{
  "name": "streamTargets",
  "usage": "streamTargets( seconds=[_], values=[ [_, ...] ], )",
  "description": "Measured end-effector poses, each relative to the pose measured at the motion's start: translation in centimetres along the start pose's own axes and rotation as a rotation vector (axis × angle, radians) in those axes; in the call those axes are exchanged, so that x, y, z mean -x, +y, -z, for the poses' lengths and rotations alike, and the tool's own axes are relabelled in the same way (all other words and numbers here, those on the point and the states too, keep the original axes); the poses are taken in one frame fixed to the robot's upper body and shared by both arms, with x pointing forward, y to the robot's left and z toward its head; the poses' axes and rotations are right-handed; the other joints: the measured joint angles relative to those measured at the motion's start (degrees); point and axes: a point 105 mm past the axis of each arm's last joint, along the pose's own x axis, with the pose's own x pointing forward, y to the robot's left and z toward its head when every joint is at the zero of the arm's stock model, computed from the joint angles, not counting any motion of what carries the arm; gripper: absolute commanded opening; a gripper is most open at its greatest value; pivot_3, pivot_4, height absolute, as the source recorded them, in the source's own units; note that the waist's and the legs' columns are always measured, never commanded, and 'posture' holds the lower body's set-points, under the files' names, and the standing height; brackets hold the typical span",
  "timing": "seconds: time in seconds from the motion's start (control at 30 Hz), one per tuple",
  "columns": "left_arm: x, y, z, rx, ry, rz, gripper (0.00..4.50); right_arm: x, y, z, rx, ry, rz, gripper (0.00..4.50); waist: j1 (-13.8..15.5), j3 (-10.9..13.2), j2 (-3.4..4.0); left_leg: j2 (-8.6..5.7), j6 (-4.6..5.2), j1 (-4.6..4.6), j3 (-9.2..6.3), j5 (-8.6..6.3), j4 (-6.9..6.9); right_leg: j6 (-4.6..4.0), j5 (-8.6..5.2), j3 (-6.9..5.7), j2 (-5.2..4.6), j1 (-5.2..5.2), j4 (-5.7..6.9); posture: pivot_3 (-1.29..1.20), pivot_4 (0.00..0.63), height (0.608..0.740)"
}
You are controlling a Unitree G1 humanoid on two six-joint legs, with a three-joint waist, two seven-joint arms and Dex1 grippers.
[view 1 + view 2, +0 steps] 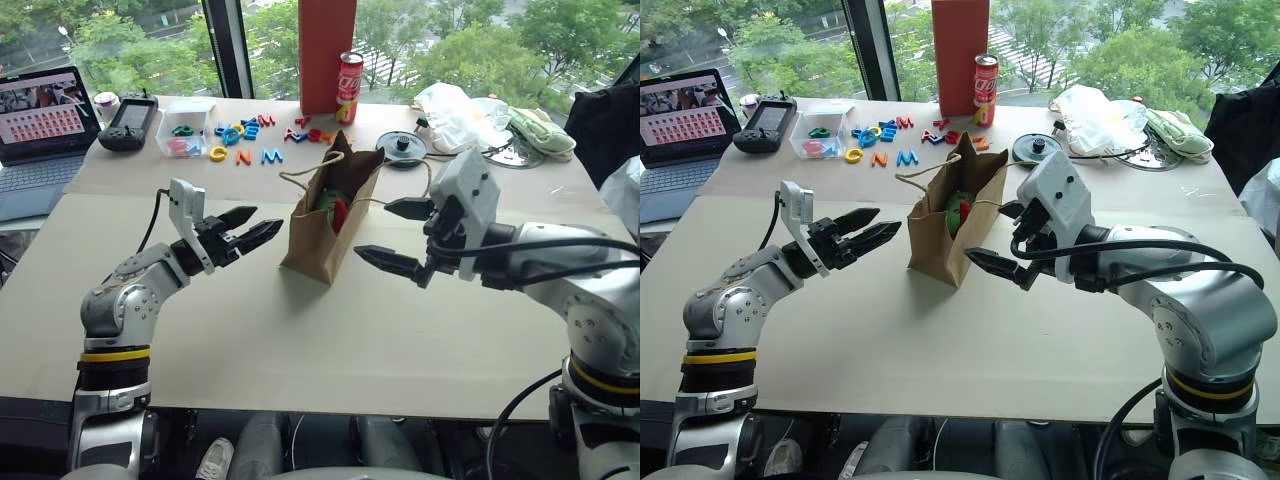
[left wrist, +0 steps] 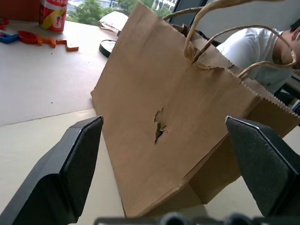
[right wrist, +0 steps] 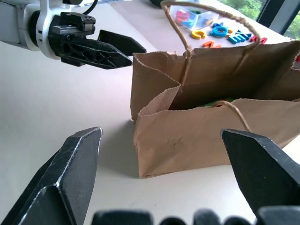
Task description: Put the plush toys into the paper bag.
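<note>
Two grippers flank the paper bag (image 1: 325,215), which stands near the middle of the tabletop (image 1: 250,330) with its mouth open upward. On the left, the left gripper (image 1: 250,228) hangs just beside the bag's side with its fingers spread and nothing between them, a small gap of bare tabletop separating them from the paper. The head views look down into the bag's mouth, where the plush toys (image 1: 333,207) show as a patch of green and red lying inside. The left wrist view shows the bag's broad flat side instead, with a small tear (image 2: 159,127) in the paper through which a speck of green is visible, and the twine handles (image 2: 220,18) looping above the top edge. The right wrist view takes the bag from the opposite side, showing its creased upper rim and dark interior, with the left gripper beyond it. On the right, the right gripper (image 1: 398,236) also stands released and empty, one finger near the rim and the other low near the base, just apart from the paper. Open tabletop lies in front of the bag toward the near edge, while coloured letters (image 1: 245,132), a red can (image 1: 349,87) and a tall red box (image 1: 327,50) crowd the far side.
</note>
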Motion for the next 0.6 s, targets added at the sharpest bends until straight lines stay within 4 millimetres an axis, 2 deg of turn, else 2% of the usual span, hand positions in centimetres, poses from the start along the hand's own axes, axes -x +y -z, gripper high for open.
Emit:
streamTargets(
  seconds=[0.03,0.1,0.17,0.23,0.3,0.37,0.47,0.6],
  values=[
    [-0.1,-0.2,0.2,-0.014,0.007,0.011,4.5,-0.4,0.2,0.4,-0.008,0.016,-0.007,3.87,0.0,0.0,0.0,0.0,0.0,-0.01,0.0,0.0,0.0,0.0,0.0,0.0,0.0,-0.02,0.0,0.0,0.15,0.739],
    [-0.4,-0.6,0.5,-0.043,0.021,0.037,4.5,-2.0,-0.3,1.7,-0.036,0.059,0.03,3.16,-0.1,0.0,-0.01,0.01,0.0,0.01,0.02,0.0,0.0,-0.01,0.0,0.01,0.01,-0.01,0.02,0.0,0.15,0.739],
    [-0.7,-1.1,0.7,-0.067,0.029,0.071,4.5,-3.8,-1.1,3.9,-0.066,0.138,0.083,2.44,-0.1,0.0,-0.01,0.0,0.0,-0.01,0.06,0.0,0.0,-0.01,0.0,0.02,0.01,-0.06,0.03,0.0,0.15,0.739],
    [-0.7,-1.3,0.8,-0.078,0.035,0.088,4.5,-4.7,-1.5,5.0,-0.079,0.168,0.108,1.85,-0.1,0.0,-0.01,-0.02,0.0,-0.07,0.09,0.0,0.0,-0.01,0.0,0.04,0.0,-0.14,0.04,0.0,0.15,0.739],
    [-0.7,-1.2,0.9,-0.104,0.045,0.095,4.5,-5.8,-2.2,5.2,-0.068,0.179,0.143,1.07,-0.1,0.0,-0.01,-0.02,0.0,-0.1,0.12,0.0,0.0,-0.01,0.0,0.05,0.02,-0.18,0.04,0.0,0.15,0.739],
    [-0.7,-1.3,1.1,-0.117,0.057,0.108,4.5,-6.3,-3.1,4.6,-0.043,0.166,0.183,0.41,-0.1,0.0,0.0,-0.01,0.0,-0.12,0.1,0.0,-0.01,-0.01,0.0,0.02,0.02,-0.2,0.05,0.0,0.15,0.739],
    [-0.8,-1.3,1.2,-0.136,0.062,0.114,4.5,-7.2,-3.2,3.3,-0.022,0.13,0.191,0.41,-0.1,0.0,-0.01,0.01,0.0,-0.13,0.11,0.0,-0.01,-0.01,0.0,0.01,0.02,-0.21,0.04,0.0,0.15,0.739],
    [-1.4,-1.6,1.9,-0.182,0.088,0.128,4.5,-8.4,-2.0,1.6,-0.001,0.081,0.145,0.41,0.0,0.0,0.0,0.01,0.0,-0.13,0.11,0.0,-0.01,-0.01,0.0,0.01,0.02,-0.21,0.06,0.0,0.15,0.739]
  ],
)
